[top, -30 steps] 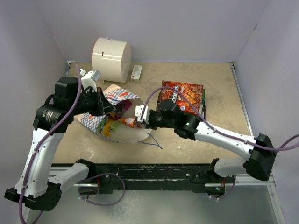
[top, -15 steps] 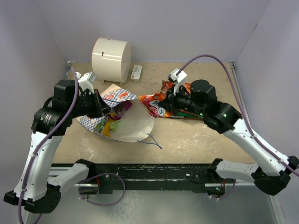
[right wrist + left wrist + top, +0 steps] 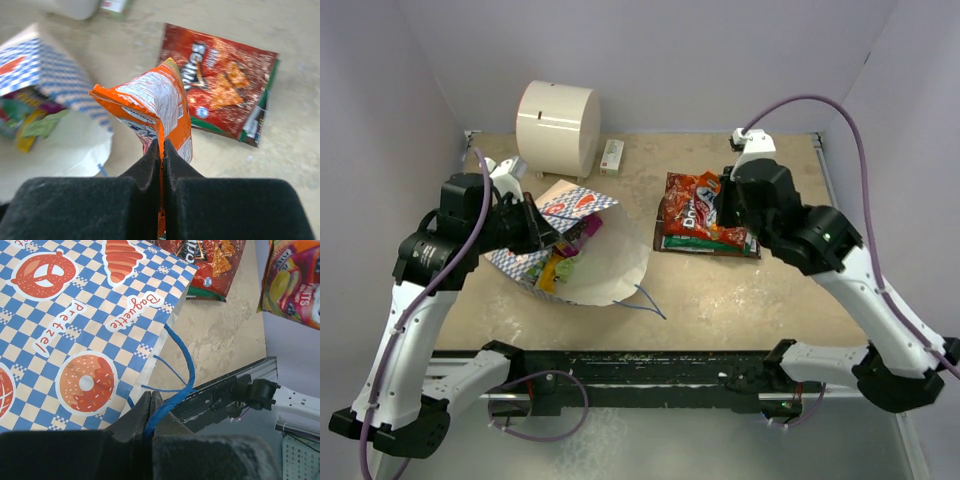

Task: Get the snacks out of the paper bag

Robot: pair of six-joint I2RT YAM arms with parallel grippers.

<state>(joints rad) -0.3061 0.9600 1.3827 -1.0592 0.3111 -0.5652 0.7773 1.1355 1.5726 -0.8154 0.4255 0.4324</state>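
Top view: the bag [image 3: 595, 275] lies on its side at the table's [image 3: 750, 295] left, mouth open, packets [image 3: 560, 264] inside. The right gripper [image 3: 723, 198] holds an orange packet [image 3: 704, 192] over a red packet [image 3: 692, 228] lying centre-right.

Left wrist view: the left gripper [image 3: 150, 412] is pinched tight on the bag's blue cord [image 3: 184, 365].

Right wrist view: both fingers [image 3: 144, 172] clamp the orange packet's edge.
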